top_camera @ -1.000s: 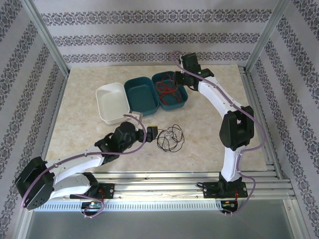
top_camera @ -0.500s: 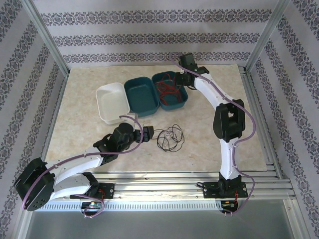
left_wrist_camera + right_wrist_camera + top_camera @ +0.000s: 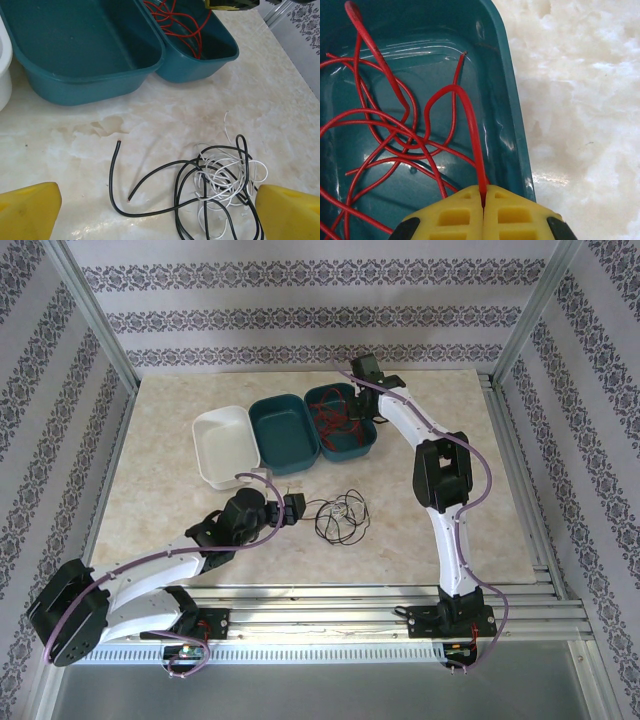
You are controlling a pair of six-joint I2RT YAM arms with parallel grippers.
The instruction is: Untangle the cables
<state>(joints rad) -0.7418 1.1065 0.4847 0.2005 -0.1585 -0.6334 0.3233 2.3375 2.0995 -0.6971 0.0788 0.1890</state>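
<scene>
Right gripper (image 3: 483, 192) pinches a thin red cable (image 3: 475, 145); left gripper (image 3: 159, 212) gapes at a loose tangle of thin black and white cables (image 3: 215, 172).
At the bottom centre of the right wrist view we see yellow jaws pressed together on the red strand, its loops lying in the dark teal plastic tub (image 3: 507, 110) on the left. In the left wrist view the yellow pads stand wide apart in the bottom corners, holding nothing, and the tangle lies lower right of centre on the pale marbled tabletop (image 3: 165, 120).

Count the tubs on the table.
3. The white tub is at left. The middle teal tub sits beside it, empty. The right teal tub holds red cables. Nothing suggests a hidden one.
</scene>
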